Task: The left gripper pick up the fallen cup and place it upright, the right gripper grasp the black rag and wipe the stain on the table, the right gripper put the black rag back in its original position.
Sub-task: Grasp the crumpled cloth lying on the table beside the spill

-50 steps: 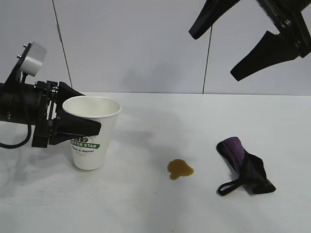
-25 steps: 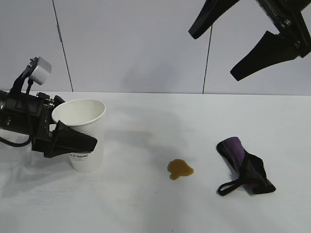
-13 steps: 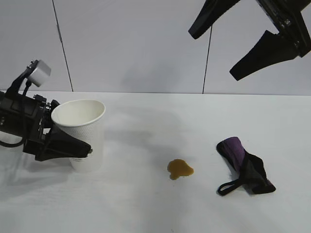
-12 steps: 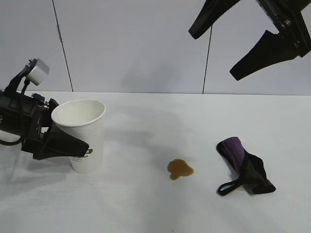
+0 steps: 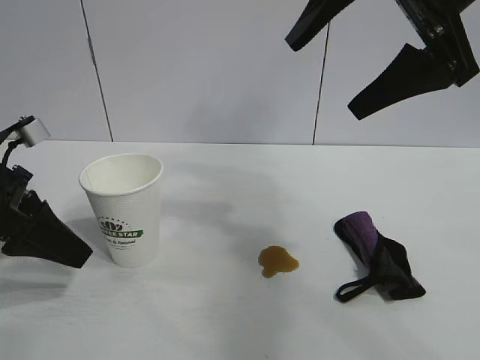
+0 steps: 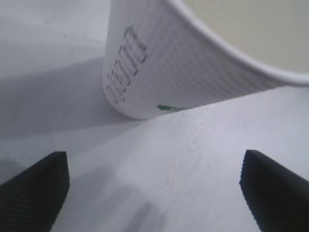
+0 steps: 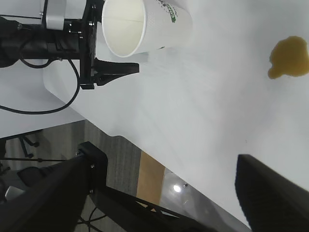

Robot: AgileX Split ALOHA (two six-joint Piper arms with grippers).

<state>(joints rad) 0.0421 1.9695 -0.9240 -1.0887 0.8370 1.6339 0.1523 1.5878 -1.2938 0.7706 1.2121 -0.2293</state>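
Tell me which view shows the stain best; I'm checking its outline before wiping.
The exterior view: the whole amber stain lies unobstructed on the table. The right wrist view catches it at the frame edge; the left wrist view misses it.

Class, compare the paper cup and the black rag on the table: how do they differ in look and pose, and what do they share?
The paper cup is white with a green logo; the black rag is dark with a purple part. The paper cup stands upright, mouth up; the black rag lies crumpled, a loop trailing toward the stain. The cup keeps a rigid tapered shape; the rag is limp. Both rest on the white table, and no gripper holds either.
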